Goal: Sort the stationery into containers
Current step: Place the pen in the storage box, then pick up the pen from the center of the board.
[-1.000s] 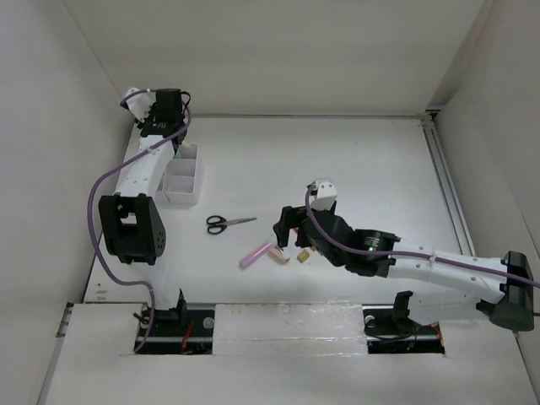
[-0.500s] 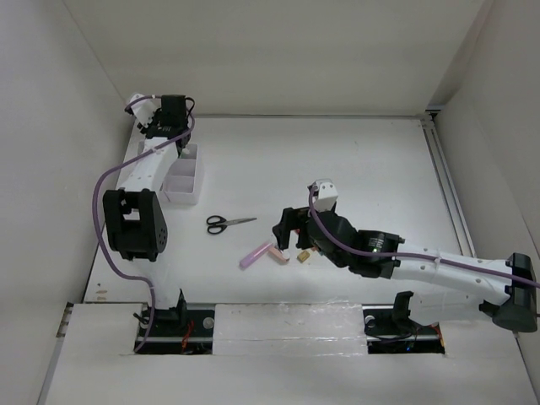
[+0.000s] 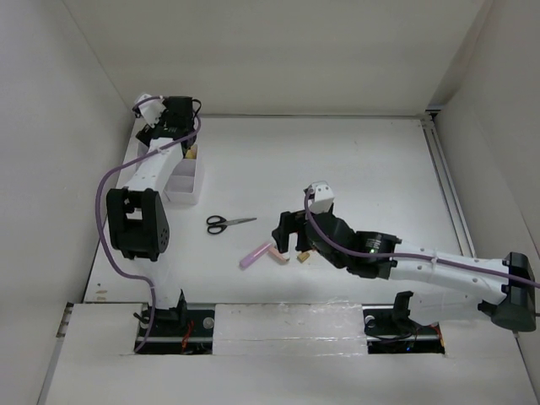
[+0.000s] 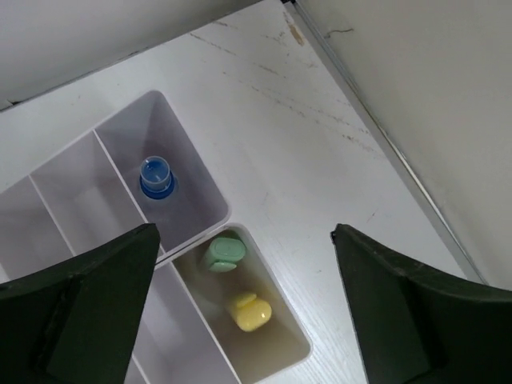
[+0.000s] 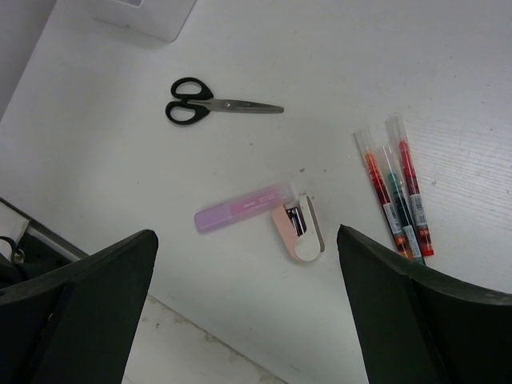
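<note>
White table (image 5: 416,56), black-handled scissors (image 5: 220,106), pink highlighter (image 5: 240,210), pale pink and white eraser (image 5: 298,230), clear pens (image 5: 396,196) inked red and green, translucent white box (image 4: 76,200), blue bottle cap (image 4: 157,176), green cap (image 4: 224,254), yellow cap (image 4: 250,312)

From overhead the left arm (image 3: 150,173) covers most of the organizer box (image 3: 189,180), and the right pincer (image 3: 287,231) hides the pens (image 5: 396,196). The right wrist camera catches only the box's corner, cut off at the top edge.

Far left, I see the white organizer box (image 4: 120,140) holding a blue-capped bottle (image 4: 157,176) and, in the next compartment, green highlighter (image 4: 223,254) and yellow highlighter (image 4: 250,311). Scissors (image 5: 216,106), pink highlighter (image 5: 240,207), eraser (image 5: 298,230) and pens (image 5: 398,192) lie flat near the middle.
</note>
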`<action>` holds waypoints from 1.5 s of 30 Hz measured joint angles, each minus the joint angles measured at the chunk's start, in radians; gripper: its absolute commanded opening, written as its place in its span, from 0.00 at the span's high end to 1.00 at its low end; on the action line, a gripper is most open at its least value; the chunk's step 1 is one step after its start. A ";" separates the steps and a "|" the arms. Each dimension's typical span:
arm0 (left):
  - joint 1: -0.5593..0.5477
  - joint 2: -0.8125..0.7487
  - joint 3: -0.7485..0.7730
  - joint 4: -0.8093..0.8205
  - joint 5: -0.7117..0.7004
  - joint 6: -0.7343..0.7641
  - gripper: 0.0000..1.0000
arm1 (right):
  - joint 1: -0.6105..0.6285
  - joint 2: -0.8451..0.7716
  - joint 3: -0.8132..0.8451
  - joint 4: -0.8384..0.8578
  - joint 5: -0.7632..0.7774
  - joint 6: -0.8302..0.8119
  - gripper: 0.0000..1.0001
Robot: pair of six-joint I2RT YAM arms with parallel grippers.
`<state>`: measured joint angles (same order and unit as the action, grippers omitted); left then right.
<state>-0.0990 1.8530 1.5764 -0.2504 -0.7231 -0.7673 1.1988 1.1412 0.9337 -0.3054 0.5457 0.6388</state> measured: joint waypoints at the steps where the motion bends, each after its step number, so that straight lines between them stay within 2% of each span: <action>1: 0.000 -0.008 -0.001 -0.002 0.006 0.000 0.00 | 0.000 0.005 0.000 0.000 0.000 -0.002 0.00; 5: 0.000 -0.106 -0.002 -0.006 0.056 0.026 0.00 | 0.008 0.101 0.054 -0.050 0.050 0.058 0.00; 10: 0.000 -0.308 0.037 -0.034 0.164 0.073 0.00 | 0.020 0.304 0.210 -0.239 0.166 0.315 0.00; 15: 0.000 -0.452 0.117 -0.085 0.336 0.117 0.00 | 0.023 0.462 0.298 -0.343 0.196 0.515 0.04; 17: 0.000 -0.524 0.071 -0.101 0.419 0.132 0.00 | 0.027 0.525 0.347 -0.393 0.201 0.576 0.05; 20: 0.000 -0.640 -0.075 -0.119 0.515 0.155 0.00 | 0.037 0.606 0.418 -0.434 0.207 0.644 0.09; 26: -0.001 -0.805 -0.310 -0.192 0.595 0.218 0.00 | 0.047 0.664 0.451 -0.443 0.202 0.707 0.16; 34: -0.001 -0.935 -0.444 -0.211 0.583 0.283 0.00 | 0.047 0.688 0.451 -0.384 0.156 0.738 0.25; 39: -0.002 -0.972 -0.529 -0.208 0.579 0.293 0.00 | 0.047 0.769 0.458 -0.354 0.127 0.745 0.26; 45: -0.001 -0.989 -0.552 -0.206 0.581 0.305 0.00 | 0.047 0.861 0.491 -0.338 0.087 0.746 0.30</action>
<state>-0.1001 0.8639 1.0248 -0.4561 -0.1425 -0.4625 1.2453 2.0018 1.4246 -0.6430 0.6327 1.3849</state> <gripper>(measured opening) 0.997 0.709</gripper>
